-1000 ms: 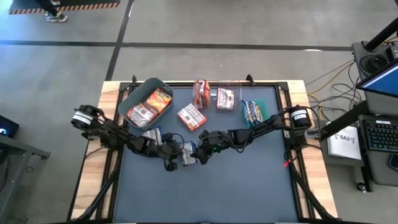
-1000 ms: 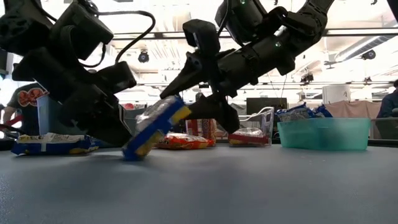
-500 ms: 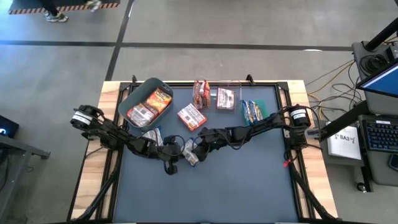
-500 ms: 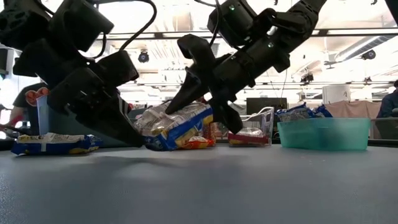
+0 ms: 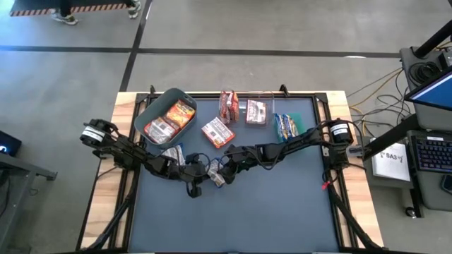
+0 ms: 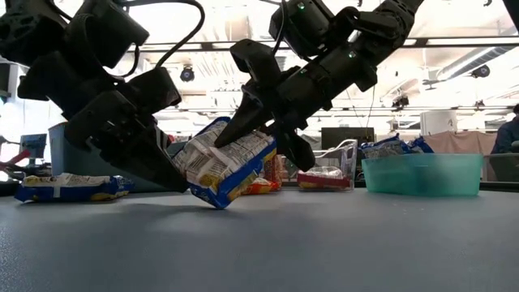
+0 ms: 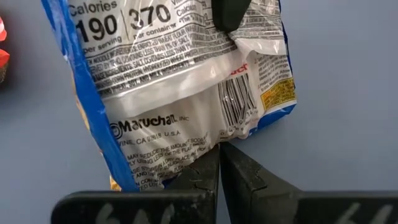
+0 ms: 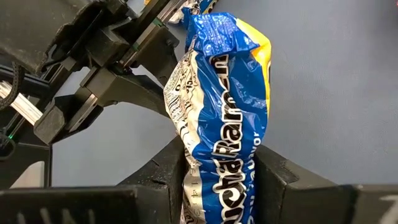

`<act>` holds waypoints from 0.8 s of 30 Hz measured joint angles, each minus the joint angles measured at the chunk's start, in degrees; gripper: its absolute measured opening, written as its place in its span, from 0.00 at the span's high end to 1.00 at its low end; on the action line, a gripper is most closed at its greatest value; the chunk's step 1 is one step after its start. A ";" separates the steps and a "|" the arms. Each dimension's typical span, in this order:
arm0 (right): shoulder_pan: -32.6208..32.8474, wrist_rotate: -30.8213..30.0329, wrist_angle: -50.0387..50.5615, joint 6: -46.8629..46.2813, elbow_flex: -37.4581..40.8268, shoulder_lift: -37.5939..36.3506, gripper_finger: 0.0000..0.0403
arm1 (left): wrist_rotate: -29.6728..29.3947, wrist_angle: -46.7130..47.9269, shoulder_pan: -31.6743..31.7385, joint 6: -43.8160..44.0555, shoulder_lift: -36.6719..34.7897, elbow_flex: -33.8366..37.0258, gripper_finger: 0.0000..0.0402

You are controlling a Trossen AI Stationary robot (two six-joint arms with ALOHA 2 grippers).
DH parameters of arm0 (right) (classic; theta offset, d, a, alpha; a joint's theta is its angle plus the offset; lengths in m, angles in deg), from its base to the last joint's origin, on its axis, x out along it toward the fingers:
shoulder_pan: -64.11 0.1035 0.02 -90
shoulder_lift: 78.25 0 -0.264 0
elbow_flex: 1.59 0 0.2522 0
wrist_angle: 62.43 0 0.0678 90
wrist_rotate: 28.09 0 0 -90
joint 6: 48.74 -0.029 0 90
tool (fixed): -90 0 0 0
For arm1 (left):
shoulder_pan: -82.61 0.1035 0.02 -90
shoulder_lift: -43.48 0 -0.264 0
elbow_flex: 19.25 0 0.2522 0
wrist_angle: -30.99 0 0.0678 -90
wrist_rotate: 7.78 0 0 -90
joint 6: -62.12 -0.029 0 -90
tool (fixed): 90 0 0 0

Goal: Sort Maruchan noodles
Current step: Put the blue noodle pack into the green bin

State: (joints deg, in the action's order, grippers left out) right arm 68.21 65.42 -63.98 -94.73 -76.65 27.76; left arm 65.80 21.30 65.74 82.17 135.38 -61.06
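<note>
Right gripper [image 8: 217,186]: partly spread; the blue-and-white packet [image 6: 223,166] is pinched between its two fingers at centre frame in the low view.
Left gripper [image 7: 219,163]: pressed together, pinching the same packet's crimped edge.
Held packet: glossy crinkled plastic, flat and rectangular, tilted, its lower corner at the table [image 6: 324,243].
Other packets: red ones are seen in the grey bin [image 5: 152,109], upper left in the high view.
Table surface: matte dark blue-grey.
</note>
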 joint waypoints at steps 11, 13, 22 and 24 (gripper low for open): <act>-0.02 -0.33 1.58 1.78 0.00 -1.71 0.71 | -0.51 -0.22 0.04 -0.91 -1.33 0.11 0.98; -0.02 -0.58 1.90 1.87 -0.02 -1.88 0.71 | -0.31 -0.07 0.04 -1.00 -1.41 0.02 0.94; -0.40 -0.67 8.96 2.41 -0.26 -3.83 0.71 | -0.37 1.41 0.07 -2.90 -3.39 -0.22 0.66; -0.52 -1.16 11.64 3.10 -0.28 -5.61 0.71 | -0.50 2.74 0.08 -3.77 -4.90 -0.22 0.62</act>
State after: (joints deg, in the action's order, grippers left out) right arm 67.69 64.26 -52.34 -91.63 -76.94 22.16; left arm 65.30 24.04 65.83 78.40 130.48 -61.28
